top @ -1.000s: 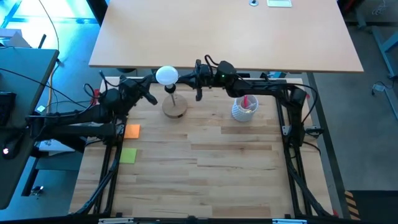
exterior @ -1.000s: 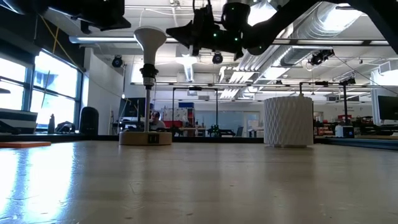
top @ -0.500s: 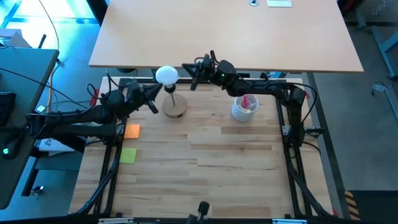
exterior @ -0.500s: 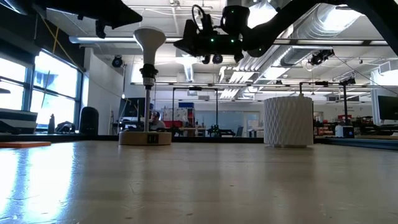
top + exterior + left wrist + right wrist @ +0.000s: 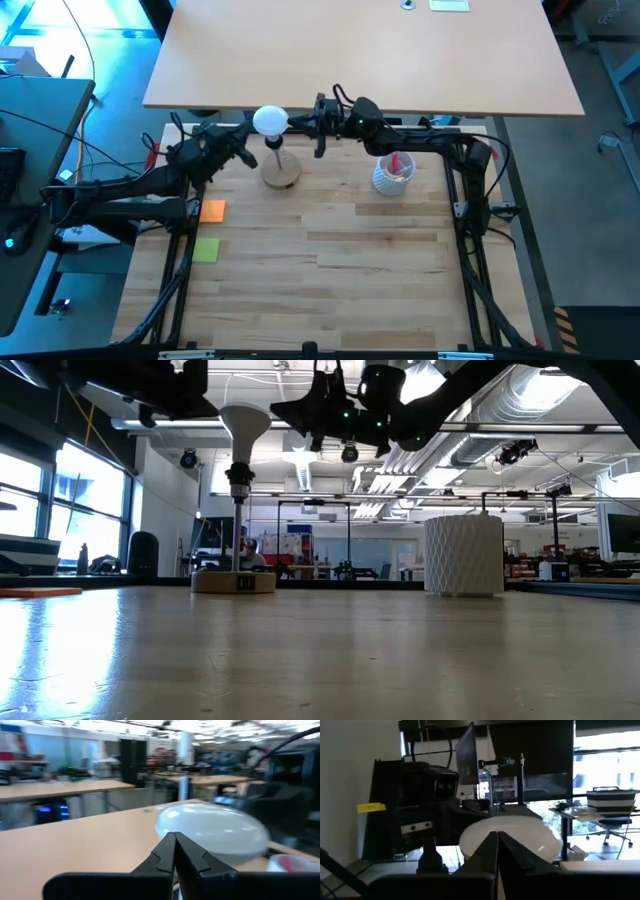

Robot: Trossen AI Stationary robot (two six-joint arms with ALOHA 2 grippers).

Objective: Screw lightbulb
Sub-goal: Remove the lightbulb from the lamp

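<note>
The white lightbulb (image 5: 268, 122) stands upright with its neck (image 5: 238, 478) in the black socket atop the post of the round wooden base (image 5: 281, 176), near the table's far edge. My left gripper (image 5: 243, 133) is shut and points level at the globe (image 5: 215, 831) from the table's left. My right gripper (image 5: 294, 122) is also shut and points at the globe (image 5: 520, 837) from the right. In the low view the right gripper's tip (image 5: 283, 407) sits just beside the bulb's widening top (image 5: 245, 420). My left gripper's shut fingertips (image 5: 172, 840) stand right at the globe's left side, level with it; I cannot tell whether they touch it. My right gripper's shut fingertips (image 5: 496, 837) stand right at the globe's right side; whether they touch it I cannot tell either.
A white perforated cup (image 5: 393, 175) with pink items stands right of the base. An orange note (image 5: 212, 210) and a green note (image 5: 206, 250) lie at the table's left. A second tabletop (image 5: 360, 50) overhangs the far edge. The near half of the table is bare wood.
My left gripper swung a little away from the bulb toward the near left and has come back beside it. My right gripper rolled slightly one way and back while staying at the bulb's right. Both have stayed shut.
</note>
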